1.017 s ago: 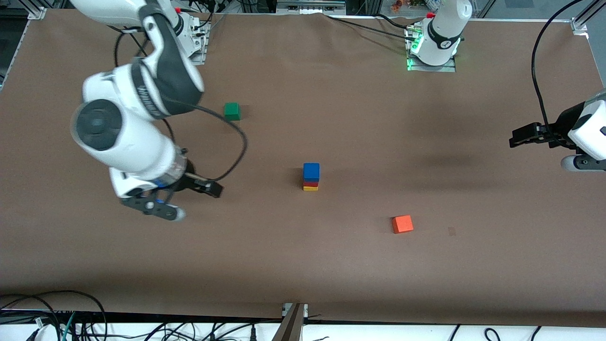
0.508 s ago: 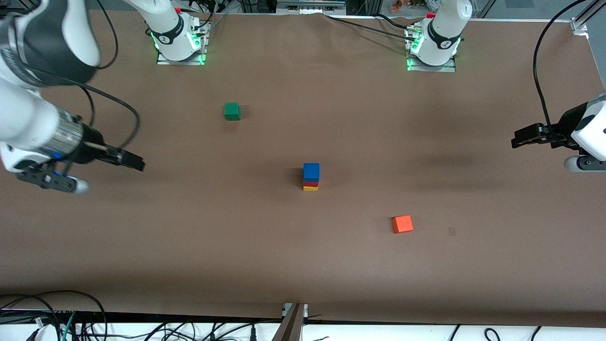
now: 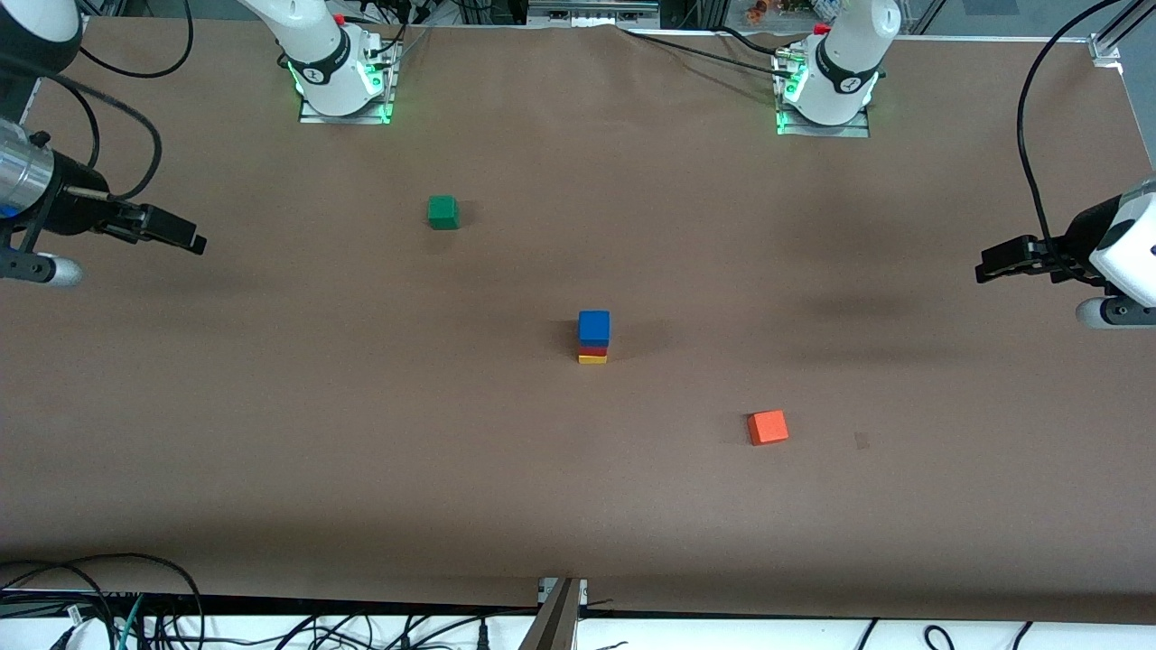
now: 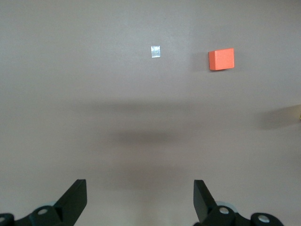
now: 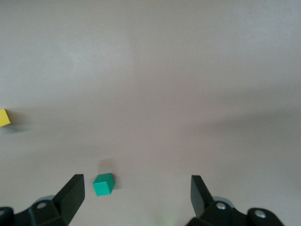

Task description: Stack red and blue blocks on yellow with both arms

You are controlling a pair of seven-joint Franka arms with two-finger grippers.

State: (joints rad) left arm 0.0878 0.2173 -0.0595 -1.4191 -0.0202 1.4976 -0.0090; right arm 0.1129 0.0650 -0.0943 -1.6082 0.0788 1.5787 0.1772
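Note:
The blue block (image 3: 593, 325) sits on the red block (image 3: 592, 349), which sits on the yellow cube (image 3: 592, 359), as one upright stack at the table's middle. My right gripper (image 3: 191, 241) is open and empty, up in the air over the right arm's end of the table, well away from the stack. In the right wrist view its fingers (image 5: 136, 197) stand wide apart, and a yellow cube (image 5: 3, 117) shows at the edge. My left gripper (image 3: 982, 269) is open and empty over the left arm's end, waiting. Its fingers (image 4: 140, 200) are spread.
A green cube (image 3: 442, 212) lies farther from the front camera than the stack, toward the right arm's base; it also shows in the right wrist view (image 5: 103, 184). An orange cube (image 3: 768, 427) lies nearer, toward the left arm's end, and shows in the left wrist view (image 4: 221, 59).
My right arm has swung away from beside the stack out to its own end of the table. The stack and the left arm have not moved.

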